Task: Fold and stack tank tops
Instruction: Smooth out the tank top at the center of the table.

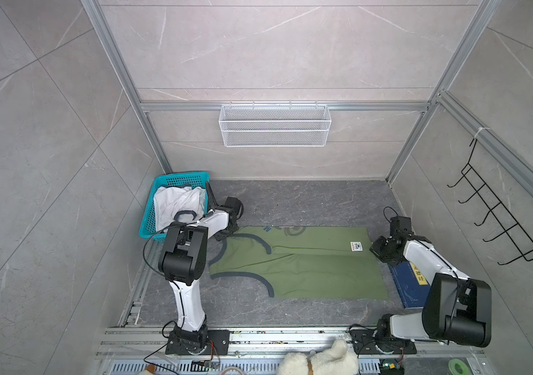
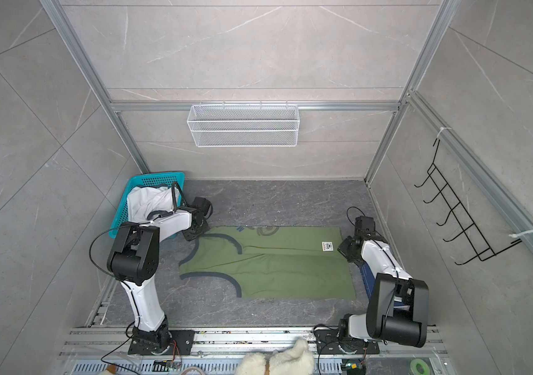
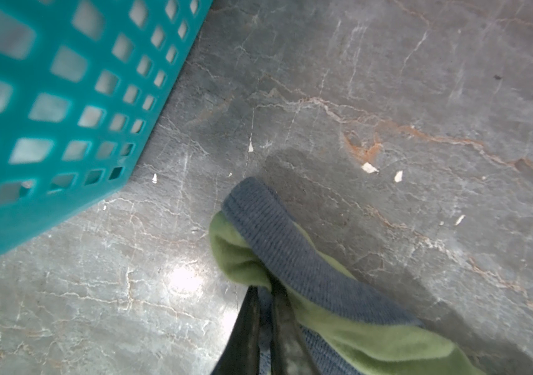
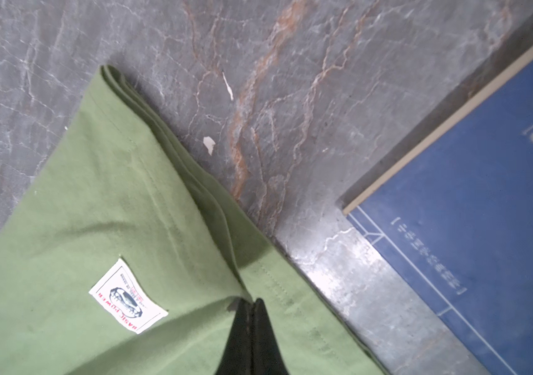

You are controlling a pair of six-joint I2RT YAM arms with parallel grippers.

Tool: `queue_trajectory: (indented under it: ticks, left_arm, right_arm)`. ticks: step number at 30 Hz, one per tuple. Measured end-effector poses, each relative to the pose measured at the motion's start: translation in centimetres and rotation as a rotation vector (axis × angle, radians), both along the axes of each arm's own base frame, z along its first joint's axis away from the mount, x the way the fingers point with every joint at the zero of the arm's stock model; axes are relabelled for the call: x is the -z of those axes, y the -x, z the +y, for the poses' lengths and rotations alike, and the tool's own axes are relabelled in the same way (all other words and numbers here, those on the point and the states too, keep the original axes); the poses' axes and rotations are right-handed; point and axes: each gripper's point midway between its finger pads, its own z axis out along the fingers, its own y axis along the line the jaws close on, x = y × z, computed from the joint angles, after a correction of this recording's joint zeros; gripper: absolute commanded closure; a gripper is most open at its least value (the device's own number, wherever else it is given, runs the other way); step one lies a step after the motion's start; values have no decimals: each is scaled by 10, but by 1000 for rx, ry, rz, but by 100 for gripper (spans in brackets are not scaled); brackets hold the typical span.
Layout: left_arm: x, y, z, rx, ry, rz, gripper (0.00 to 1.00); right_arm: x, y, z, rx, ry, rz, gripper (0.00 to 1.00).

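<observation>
While the green tank top (image 1: 297, 266) lies spread flat in the middle of the table (image 1: 291, 201), both pincers pinch it. The left gripper (image 3: 263, 292) is squeezed tight on a shoulder strap (image 3: 274, 233) with dark trim, at the end near the teal basket (image 3: 64, 97). The right gripper (image 4: 251, 303) is squeezed tight on the bottom hem, close to a small white label (image 4: 128, 296). The white tank top (image 1: 177, 201) sits bunched up in the basket. A blue board (image 4: 485, 227) lies just beside the hem end, under the right arm. Bare table shows behind the green top and in front of it.
</observation>
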Motion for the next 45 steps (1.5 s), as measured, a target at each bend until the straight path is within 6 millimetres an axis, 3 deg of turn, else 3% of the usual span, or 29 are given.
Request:
queue_trajectory:
  ticks: [11,15,19,27,31,34,39,43,45]
  left_arm:
    - [0,0,-1,5,3,2,88]
    - [0,0,-2,14,6,5,81]
    - [-2,-3,-7,38,25,6,72]
    - [-18,-6,-22,111,52,-11,44]
    - [-36,-2,-37,169,52,-34,39]
    - [-54,3,-61,248,54,-66,37]
    - [-85,27,-146,471,114,-143,37]
    - [-86,57,-218,645,211,-149,37]
    - [-79,67,-243,700,245,-130,38]
  right_arm:
    - [10,5,-4,23,11,44,100]
    - [26,9,-3,30,-3,98,85]
    - [34,14,-4,40,0,135,78]
    - [-17,-10,-16,44,77,-8,59]
    - [-31,-17,-6,-5,93,-45,53]
    - [-30,-22,3,-39,76,-50,53]
    - [-17,-38,30,-123,-49,-70,49]
    - [-15,-56,63,-227,-107,-93,48]
    - [-13,-68,73,-254,-133,-105,48]
